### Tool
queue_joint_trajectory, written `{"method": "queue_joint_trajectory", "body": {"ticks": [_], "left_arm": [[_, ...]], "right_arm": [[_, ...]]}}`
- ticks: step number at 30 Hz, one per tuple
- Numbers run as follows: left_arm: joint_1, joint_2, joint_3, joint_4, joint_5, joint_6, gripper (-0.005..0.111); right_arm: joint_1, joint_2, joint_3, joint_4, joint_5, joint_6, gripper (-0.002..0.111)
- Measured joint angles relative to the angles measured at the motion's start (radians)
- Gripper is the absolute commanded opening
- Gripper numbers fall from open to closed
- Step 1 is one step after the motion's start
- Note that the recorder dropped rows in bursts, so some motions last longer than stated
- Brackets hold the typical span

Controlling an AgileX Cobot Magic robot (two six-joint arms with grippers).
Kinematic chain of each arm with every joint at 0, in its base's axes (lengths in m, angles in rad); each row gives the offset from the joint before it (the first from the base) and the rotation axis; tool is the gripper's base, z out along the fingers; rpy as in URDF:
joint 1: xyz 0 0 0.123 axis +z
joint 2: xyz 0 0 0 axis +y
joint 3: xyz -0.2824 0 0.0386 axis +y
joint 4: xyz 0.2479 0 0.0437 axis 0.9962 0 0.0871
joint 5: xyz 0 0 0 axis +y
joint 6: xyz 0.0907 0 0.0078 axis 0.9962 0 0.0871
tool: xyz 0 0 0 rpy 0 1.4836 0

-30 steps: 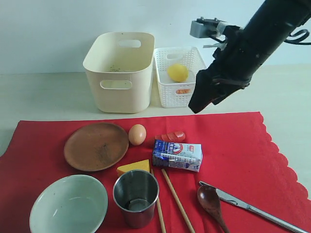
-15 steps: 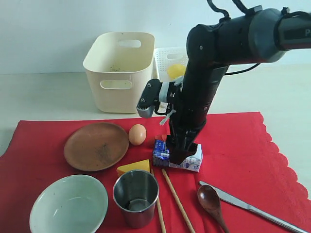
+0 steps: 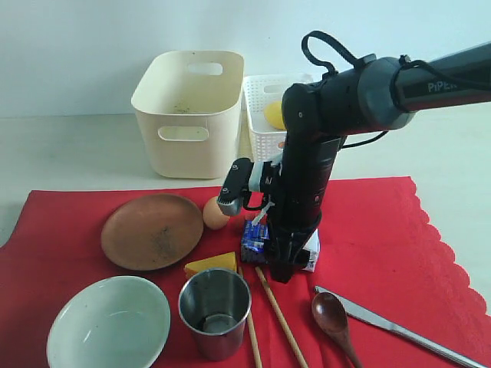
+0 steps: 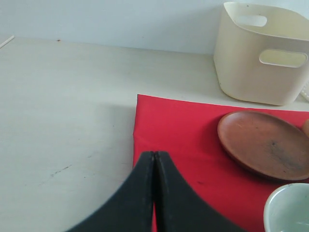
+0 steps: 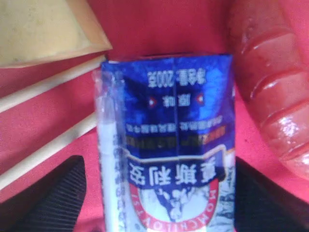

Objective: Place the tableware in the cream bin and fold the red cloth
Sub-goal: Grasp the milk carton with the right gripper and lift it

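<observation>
Right arm (image 3: 307,192): I've brought it down over the red cloth (image 3: 368,230); jaws spread astride the milk carton (image 5: 169,145).
Left jaws: pressed together.

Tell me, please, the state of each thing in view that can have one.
Cloth, spread flat, unfolded.
Bin, upright, no tableware visible inside.
Basket, holds a lemon.
Plate, bare.
Bowl, upright, empty.
Cup, upright, empty.
Left gripper, shut, empty.
Right gripper, open.
Carton, lying flat between its jaws.
</observation>
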Motion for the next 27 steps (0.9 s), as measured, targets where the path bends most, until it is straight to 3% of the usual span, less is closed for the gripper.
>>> {"method": "queue_joint_trajectory", "body": {"ticks": [7, 9, 27], "left_arm": [[0.000, 0.000, 0.000, 0.000, 0.000, 0.000, 0.000], [0.000, 0.000, 0.000, 0.000, 0.000, 0.000, 0.000], [0.000, 0.000, 0.000, 0.000, 0.000, 0.000, 0.000]], "right_arm": [[0.000, 0.010, 0.000, -0.022, -0.007, 0.039, 0.010], [0.000, 0.010, 0.000, -0.022, -0.007, 0.065, 0.000], [0.000, -0.249, 0.004, -0.027, -0.057, 0.164, 0.000]]}}
